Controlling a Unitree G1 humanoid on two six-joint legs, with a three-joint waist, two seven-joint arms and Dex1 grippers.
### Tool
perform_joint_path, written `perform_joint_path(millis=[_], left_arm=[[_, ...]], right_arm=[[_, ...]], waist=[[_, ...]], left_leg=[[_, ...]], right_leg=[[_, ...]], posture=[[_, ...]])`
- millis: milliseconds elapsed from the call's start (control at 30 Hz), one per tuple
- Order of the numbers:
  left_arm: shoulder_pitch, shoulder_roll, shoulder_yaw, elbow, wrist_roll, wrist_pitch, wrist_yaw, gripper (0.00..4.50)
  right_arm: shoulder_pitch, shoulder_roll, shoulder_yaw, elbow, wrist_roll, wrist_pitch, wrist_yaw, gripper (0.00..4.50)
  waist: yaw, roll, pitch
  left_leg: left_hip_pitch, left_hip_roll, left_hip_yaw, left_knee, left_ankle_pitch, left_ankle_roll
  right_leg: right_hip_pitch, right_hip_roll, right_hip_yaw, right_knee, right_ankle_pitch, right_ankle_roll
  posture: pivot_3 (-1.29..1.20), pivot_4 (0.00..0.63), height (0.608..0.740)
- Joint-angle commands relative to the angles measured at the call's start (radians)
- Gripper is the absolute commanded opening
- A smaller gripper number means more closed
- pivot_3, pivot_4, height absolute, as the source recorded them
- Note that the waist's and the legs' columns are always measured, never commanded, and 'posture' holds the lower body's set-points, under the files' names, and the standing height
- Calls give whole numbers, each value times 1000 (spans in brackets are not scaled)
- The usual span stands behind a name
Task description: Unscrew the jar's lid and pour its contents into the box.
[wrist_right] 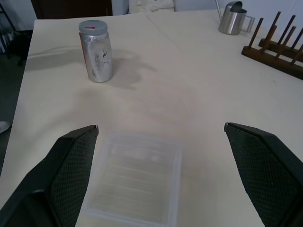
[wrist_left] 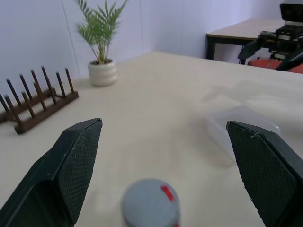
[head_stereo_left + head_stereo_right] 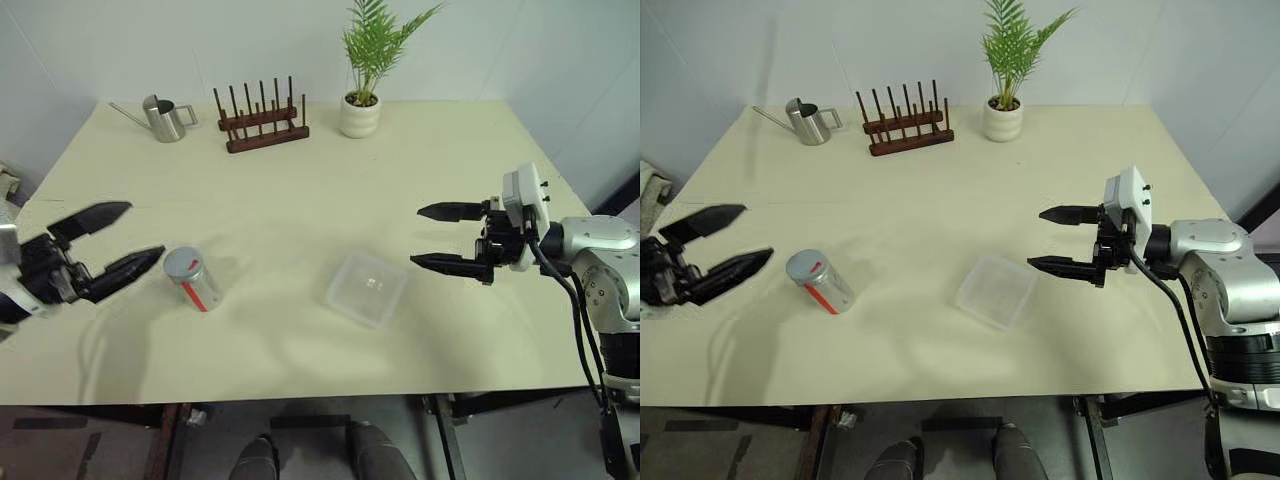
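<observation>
Small silver cylindrical jar (image 3: 193, 279), grey screw lid (image 3: 184, 263) on, upright on worktop (image 3: 300, 200) beside left gripper (image 3: 112, 244). Both jaws wide open, empty. Likely light, smooth; grip body, twist lid.

Bare tabletop (image 3: 300, 200) lies between the jar (image 3: 193, 279) and box (image 3: 366, 288), which stand well apart. Both tools, left (image 3: 112, 243) and right (image 3: 436, 237), hang spread with nothing between their fingers. Can (image 3: 165, 119), rack (image 3: 264, 121) and plant (image 3: 362, 105) line the far edge.
</observation>
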Motion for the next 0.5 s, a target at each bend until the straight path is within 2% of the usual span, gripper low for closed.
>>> perform_joint_path(millis=[33,67,133,333,500], left_arm=[[59,-69,36,-157,11,-28,133,4489],[81,-149,18,-228,14,-47,218,4489],[104,-242,-2,-308,14,-70,322,4489],[239,-427,-138,-478,159,-103,542,4489],[301,-553,-253,-523,284,-141,686,4489]], right_arm=[[-31,13,10,35,-12,-47,55,4500],[-47,26,16,69,-12,-61,74,4500],[-71,47,25,123,-23,-85,103,4500],[-138,98,67,221,-61,-128,151,4500],[-163,134,76,253,-70,-142,165,4500]], waist=[[1,-1,0],[1,-1,0],[1,0,0],[0,-2,-1],[0,-2,-1]], left_leg=[[0,0,0,1,0,0],[0,0,0,1,0,0],[3,-1,0,2,0,0],[7,-1,0,4,0,0],[8,-1,2,5,1,1]], right_leg=[[1,0,0,0,0,0],[2,1,0,-1,0,0],[6,0,0,-3,1,1],[11,0,2,-7,1,0],[12,1,5,-8,0,-3]], posture=[[0,150,740],[0,150,740],[0,150,740],[0,150,740],[0,150,740]])
